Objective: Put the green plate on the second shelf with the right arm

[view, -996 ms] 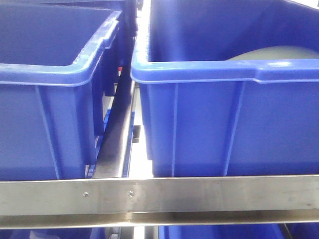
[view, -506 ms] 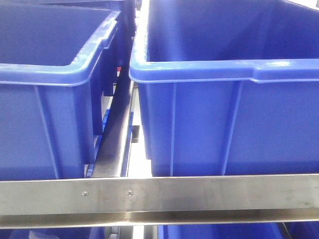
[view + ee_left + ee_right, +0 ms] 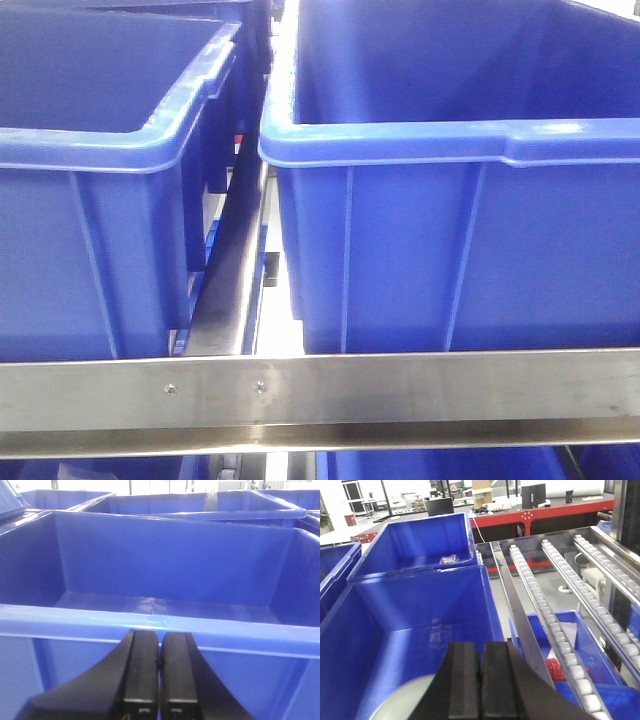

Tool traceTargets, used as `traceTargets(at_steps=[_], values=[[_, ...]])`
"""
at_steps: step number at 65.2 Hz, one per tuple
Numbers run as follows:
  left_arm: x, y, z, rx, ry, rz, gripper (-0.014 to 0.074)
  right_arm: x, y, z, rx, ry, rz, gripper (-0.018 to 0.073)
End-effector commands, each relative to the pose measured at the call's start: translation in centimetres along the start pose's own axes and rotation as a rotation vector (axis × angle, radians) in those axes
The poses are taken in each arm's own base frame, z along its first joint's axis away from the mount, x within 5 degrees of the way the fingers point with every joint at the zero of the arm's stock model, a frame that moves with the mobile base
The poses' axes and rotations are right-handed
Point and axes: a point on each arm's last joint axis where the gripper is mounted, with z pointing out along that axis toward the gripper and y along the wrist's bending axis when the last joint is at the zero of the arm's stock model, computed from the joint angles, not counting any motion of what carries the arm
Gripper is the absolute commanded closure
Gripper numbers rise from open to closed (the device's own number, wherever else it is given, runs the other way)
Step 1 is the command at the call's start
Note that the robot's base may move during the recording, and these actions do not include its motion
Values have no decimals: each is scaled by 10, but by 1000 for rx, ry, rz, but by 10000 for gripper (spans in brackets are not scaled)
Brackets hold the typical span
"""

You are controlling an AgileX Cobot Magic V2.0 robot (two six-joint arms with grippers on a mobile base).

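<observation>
Pale sage-green and matte, the round green plate shows only as a curved sliver at the lower left of the right wrist view, held by the right gripper in front of the deep blue plastic bin. We see that gripper's two black fingers closed on the plate's edge, holding it. The left gripper is closed on nothing, hanging at the bottom centre of its frame just in front of the near rim of another blue plastic bin.

We judge the main risk to be the carrying and placing: a shallow plate held only by its edge could tip on the way to the shelf, and fingers opening too soon could let it land badly there. The tall bin walls also leave little room for the wrist, so a knock on the rim is possible. On the way, a thin edge pinch could let the plate swing or slip.

In the front-facing view we find two blue bins side by side behind a brushed steel rail across the bottom, but no plate and no arm. Only the right wrist view reveals the plate, plus the silver roller tracks running up the right side. The left wrist view shows its bin's bare floor.
</observation>
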Motion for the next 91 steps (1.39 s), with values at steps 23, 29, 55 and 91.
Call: traceTargets(at_steps=[23, 29, 55, 91], values=[[4, 0, -1, 0, -69, -5, 466, 99, -13, -14, -23, -66, 29, 507], [4, 0, -1, 0, -69, -5, 466, 123, -17, -14, -30, -90, 27, 507], [4, 0, -1, 0, -69, -5, 466, 173, -27, -5, -22, -151, -174, 507], [4, 0, -1, 0, -69, -5, 466, 164, -24, -7, -62, -247, -170, 507]])
